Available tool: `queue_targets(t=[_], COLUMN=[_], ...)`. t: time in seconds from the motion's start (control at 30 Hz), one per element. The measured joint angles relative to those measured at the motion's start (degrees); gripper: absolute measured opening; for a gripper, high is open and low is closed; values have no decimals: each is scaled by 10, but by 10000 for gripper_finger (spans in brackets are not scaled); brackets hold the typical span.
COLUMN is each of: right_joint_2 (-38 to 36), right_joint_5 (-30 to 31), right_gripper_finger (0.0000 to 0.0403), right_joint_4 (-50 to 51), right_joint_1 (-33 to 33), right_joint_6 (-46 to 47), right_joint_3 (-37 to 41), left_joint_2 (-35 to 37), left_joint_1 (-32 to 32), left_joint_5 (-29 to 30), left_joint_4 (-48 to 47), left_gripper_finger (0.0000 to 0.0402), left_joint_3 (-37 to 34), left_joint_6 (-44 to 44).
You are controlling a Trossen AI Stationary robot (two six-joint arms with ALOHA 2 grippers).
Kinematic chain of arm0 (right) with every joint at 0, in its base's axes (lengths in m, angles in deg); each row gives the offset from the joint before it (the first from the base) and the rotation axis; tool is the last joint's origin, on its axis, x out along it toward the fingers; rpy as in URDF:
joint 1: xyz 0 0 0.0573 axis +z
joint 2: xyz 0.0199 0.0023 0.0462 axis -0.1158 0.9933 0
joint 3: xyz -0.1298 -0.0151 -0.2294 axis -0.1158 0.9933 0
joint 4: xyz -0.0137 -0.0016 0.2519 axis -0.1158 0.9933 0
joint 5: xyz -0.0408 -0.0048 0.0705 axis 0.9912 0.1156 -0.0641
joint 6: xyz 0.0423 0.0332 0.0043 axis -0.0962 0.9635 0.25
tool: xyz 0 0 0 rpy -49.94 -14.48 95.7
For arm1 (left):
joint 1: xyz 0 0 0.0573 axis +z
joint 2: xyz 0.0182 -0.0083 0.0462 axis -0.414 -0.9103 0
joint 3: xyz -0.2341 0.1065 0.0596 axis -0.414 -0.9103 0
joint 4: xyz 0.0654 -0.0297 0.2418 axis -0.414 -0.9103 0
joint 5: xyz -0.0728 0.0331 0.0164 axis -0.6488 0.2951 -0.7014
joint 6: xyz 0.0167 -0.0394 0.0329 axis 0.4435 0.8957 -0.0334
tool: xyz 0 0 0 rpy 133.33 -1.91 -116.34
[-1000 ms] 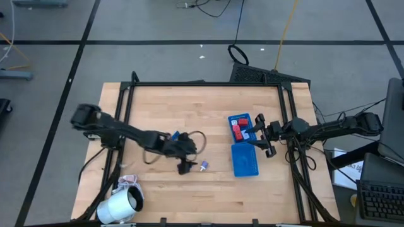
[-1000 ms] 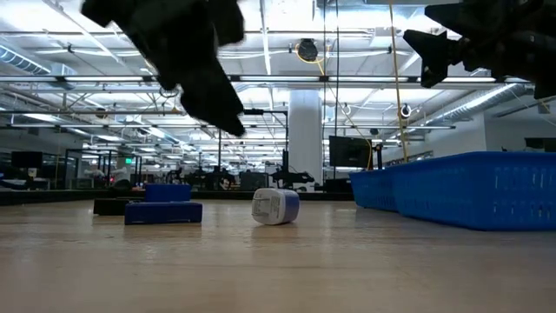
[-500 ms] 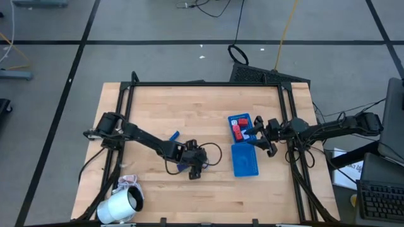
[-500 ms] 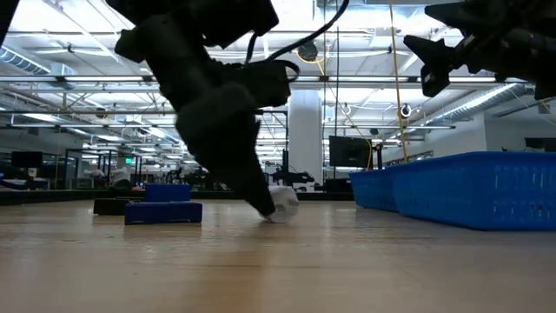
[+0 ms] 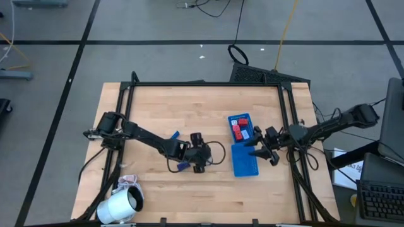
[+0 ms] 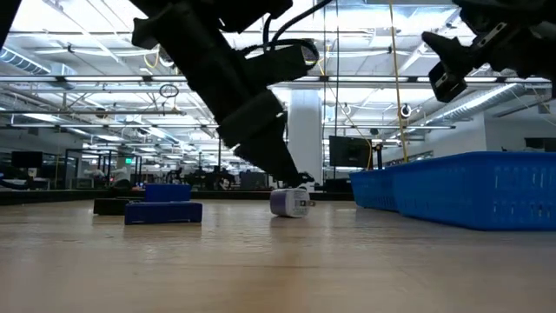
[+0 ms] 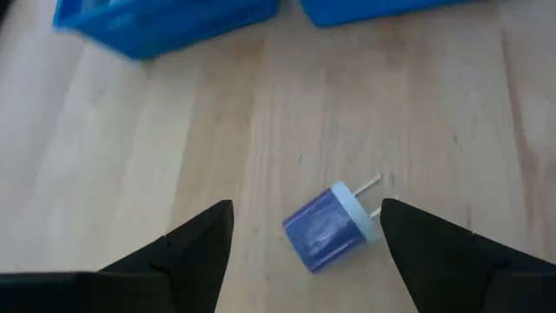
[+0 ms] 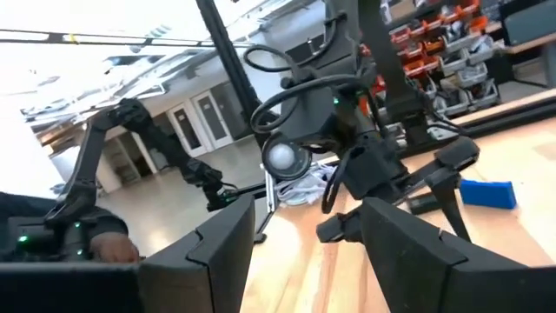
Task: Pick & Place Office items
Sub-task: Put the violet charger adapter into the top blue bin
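A small blue plug with a white face and two prongs (image 7: 334,228) lies on its side on the wood table (image 5: 158,107). My left gripper (image 7: 306,216) slants down over it, open, one finger on each side and neither touching; the low view shows the plug (image 6: 291,203) just under the fingertips. Red pieces (image 5: 238,130) lie in the far compartment of the blue tray (image 5: 245,161). A blue piece (image 5: 173,135) rests on the table beside the left arm. My right gripper (image 5: 259,148) hovers open over the tray's right edge, holding nothing.
A big white roll (image 5: 120,205) lies at the near left corner. A blue block with a black piece beside it (image 6: 163,209) sits left of the plug in the low view. Bare wood stretches across the far half of the table. A black frame (image 5: 202,84) borders the table.
My left gripper has come down and moved toward the table's right edge, rolling as it went, and now straddles the plug. The plug has turned about on the table and shifted a little to the right. My right gripper has rolled and drifted toward the near edge over the tray.
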Motion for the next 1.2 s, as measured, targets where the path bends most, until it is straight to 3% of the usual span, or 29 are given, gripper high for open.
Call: queue_targets(t=[0.23,0.63,0.77,1.0,1.2], right_joint_2=[2,4,6,6,6], right_joint_5=[20,20,20,20,20], right_gripper_finger=[199,199,199,199,199], right_joint_4=[-3,-11,-10,-11,-11], right_joint_1=[31,31,31,31,31], right_joint_6=[-23,-42,-42,-42,-44], right_joint_3=[0,-1,-1,-1,-1], left_joint_2=[0,-33,-34,-34,-33], left_joint_1=[0,27,39,60,75], left_joint_5=[-67,-90,-81,-71,-84], left_joint_4=[0,39,46,51,51], left_gripper_finger=[271,219,199,167,148], left_joint_3=[0,0,0,0,0], left_joint_6=[-203,-229,-188,-4,85])
